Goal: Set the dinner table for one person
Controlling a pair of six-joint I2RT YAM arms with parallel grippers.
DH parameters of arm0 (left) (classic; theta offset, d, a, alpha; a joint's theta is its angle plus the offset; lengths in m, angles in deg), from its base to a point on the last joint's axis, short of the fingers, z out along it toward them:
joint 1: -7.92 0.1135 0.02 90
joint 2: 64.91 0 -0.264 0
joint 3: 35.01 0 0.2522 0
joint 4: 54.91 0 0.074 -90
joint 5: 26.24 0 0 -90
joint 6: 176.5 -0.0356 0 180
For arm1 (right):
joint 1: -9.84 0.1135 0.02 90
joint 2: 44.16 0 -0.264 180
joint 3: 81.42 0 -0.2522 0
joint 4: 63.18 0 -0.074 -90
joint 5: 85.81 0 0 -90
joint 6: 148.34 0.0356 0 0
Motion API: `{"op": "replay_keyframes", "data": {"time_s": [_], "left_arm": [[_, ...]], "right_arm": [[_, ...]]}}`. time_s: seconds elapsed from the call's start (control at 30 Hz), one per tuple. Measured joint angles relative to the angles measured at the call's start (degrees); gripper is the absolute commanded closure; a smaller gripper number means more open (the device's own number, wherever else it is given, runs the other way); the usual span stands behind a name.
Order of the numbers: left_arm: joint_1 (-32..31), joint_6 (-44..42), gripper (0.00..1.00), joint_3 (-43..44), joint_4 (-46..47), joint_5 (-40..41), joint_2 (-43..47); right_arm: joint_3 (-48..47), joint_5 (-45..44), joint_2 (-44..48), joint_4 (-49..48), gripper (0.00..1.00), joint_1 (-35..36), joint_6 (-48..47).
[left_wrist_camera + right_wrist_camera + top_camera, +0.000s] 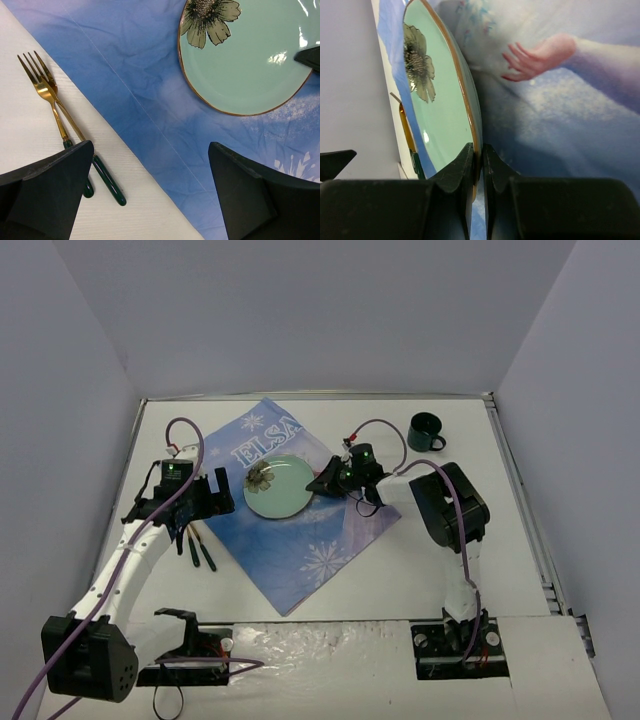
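- Nearest, well below the plate (pixel 278 490) in the top view, the two arm bases (pixel 460 648) sat at the near edge of the dinner table (pixel 420 570). This white top lay under everything and ran out to grey walls (pixel 300 320) on three sides.
- The blue cloth (pixel 300 560) lay as a diamond under the plate, its near corner pointing toward the bases. Bare white table lay open on both sides of that corner.
- Left of the plate, two forks (pixel 50 100) with gold heads and dark green handles lay on the bare table just off the cloth's left edge. They touched each other near the tines, and part of one handle was hidden behind a finger.
- Between the forks and the plate, the left gripper (pixel 150 155) hung over the cloth's left edge, fingers spread wide, holding nothing and apart from the plate's rim.
- The plate, pale green with a gold rim and a dark flower, sat on the far half of the cloth.
- At the plate's right rim, the right gripper (pixel 481 157) pinched the rim, fingers pressed together on it. Whether that edge was raised off the cloth could not be told.
- Beyond the plate and to its right, a dark mug (pixel 426 431) stood upright on bare table, well apart from the cloth, with open white top around it.
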Motion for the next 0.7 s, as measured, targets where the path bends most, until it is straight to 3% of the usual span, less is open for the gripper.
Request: {"op": "replay_keyframes", "data": {"time_s": [0.03,0.13,0.2,0.37,0.47,0.7], "left_arm": [[0.0,0.0,0.03,0.0,0.0,0.0,0.0],[0.01,0.0,0.03,0.0,0.0,0.01,0.0],[0.0,0.0,0.03,0.0,0.0,0.02,0.0],[0.0,0.0,0.03,0.0,-0.01,0.08,0.0],[0.02,0.0,0.03,0.0,-0.02,0.24,-0.02],[0.02,0.0,0.03,0.0,-0.04,0.26,-0.19]], "right_arm": [[0.24,0.02,-0.29,-0.13,0.99,-0.04,0.0],[0.96,0.16,-0.45,-0.71,0.72,-0.28,-0.09],[1.19,0.45,-0.45,-1.11,0.65,-0.57,-0.63],[0.91,0.33,1.24,0.93,0.39,-1.64,-5.11],[-0.22,-2.42,4.73,8.33,0.29,-3.32,-10.83],[-4.73,-13.53,16.45,27.03,0.19,-11.24,-26.95]]}}
